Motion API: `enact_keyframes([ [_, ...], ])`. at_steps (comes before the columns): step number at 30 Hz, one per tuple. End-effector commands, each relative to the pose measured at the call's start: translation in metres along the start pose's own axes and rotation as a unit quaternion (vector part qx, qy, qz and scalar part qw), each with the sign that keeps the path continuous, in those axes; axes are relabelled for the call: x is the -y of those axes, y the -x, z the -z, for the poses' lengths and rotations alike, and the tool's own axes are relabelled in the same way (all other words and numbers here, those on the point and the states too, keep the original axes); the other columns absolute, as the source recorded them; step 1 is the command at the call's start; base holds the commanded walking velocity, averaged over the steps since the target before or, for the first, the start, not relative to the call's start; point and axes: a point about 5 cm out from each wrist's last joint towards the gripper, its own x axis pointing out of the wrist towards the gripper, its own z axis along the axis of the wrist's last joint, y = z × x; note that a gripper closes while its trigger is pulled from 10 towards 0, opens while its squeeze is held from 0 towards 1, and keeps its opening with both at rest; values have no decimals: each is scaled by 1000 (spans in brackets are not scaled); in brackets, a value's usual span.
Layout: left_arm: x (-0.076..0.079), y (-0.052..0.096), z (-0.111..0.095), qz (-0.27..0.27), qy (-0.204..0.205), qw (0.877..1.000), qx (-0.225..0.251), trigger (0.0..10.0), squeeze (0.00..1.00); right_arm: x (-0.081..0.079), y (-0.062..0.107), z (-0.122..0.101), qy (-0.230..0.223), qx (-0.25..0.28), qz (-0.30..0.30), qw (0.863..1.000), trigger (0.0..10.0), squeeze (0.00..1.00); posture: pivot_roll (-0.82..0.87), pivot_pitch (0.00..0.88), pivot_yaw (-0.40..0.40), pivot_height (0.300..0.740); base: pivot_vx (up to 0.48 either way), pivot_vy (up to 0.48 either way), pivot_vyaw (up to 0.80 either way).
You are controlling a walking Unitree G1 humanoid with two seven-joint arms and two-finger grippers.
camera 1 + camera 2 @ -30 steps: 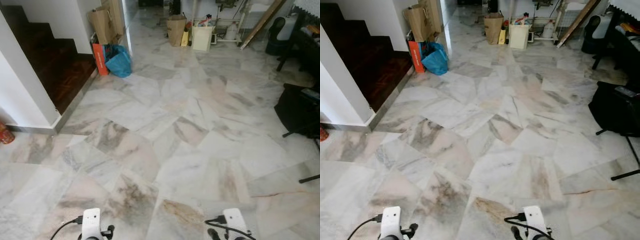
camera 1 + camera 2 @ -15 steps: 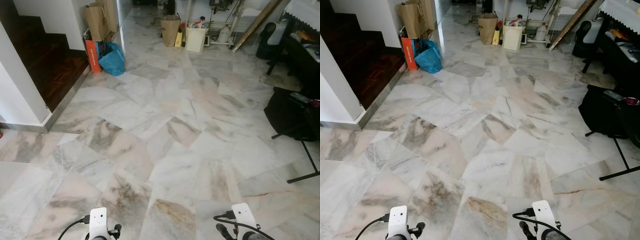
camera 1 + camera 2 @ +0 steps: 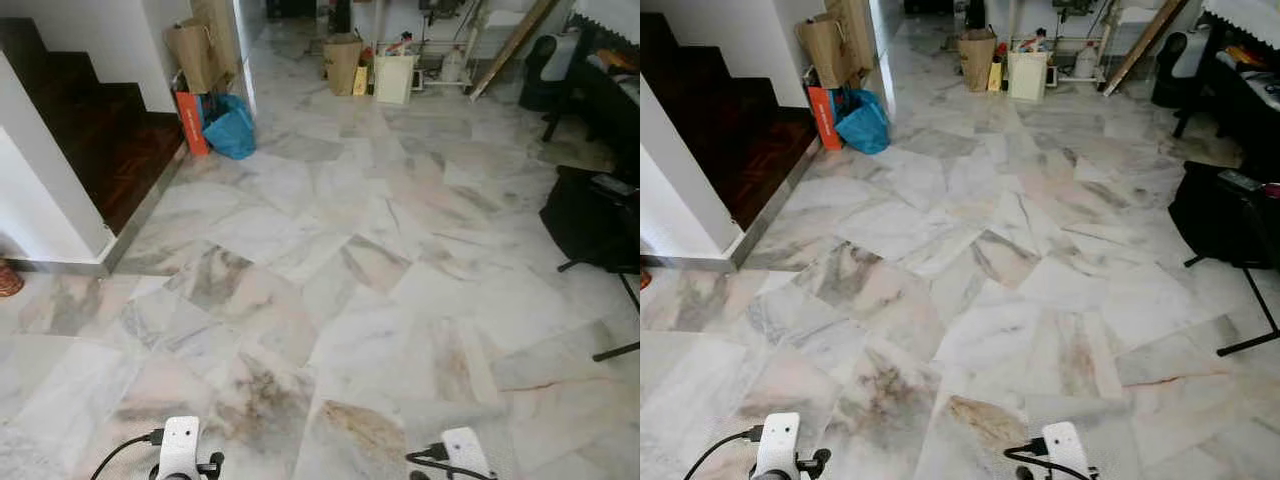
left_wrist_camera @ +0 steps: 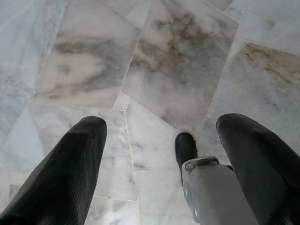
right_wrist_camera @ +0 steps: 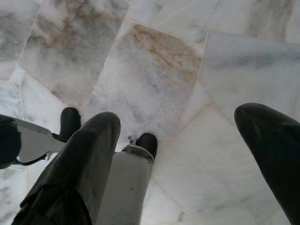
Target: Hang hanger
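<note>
The left gripper (image 4: 159,154) and the right gripper (image 5: 187,154) both hang low over the marble floor (image 3: 340,300), fingers apart, holding nothing. Far ahead stand a brown paper bag (image 3: 342,62) and a white bin (image 3: 394,76) with items I cannot identify. A blue plastic bag (image 3: 232,130) lies beside the dark stairs (image 3: 110,130). I cannot make out a hanger.

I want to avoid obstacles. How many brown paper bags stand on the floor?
2: one paper bag by the stairs, another at the far wall. More may be hidden.
</note>
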Motion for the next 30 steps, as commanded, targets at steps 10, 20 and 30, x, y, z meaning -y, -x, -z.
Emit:
enact_keyframes([
  [10, -8, 5, 20, -35, 90, 995, -24, 10000, 0, -1, -4, -24, 0, 27, -2, 1000, 10000, 0, -68, 0, -22, 740, 0, 0, 0],
  [20, -9, 9, 33, -48, 111, 992, -41, 10000, 0, -2, -6, -37, 13, 40, -9, 999, 10000, 0, -69, 0, -32, 740, 0, 0, 0],
  [30, -5, 8, 29, -33, 89, 995, -39, 10000, 0, -6, -6, -34, -14, 43, -3, 999, 10000, 0, -85, 0, -3, 740, 0, 0, 0],
])
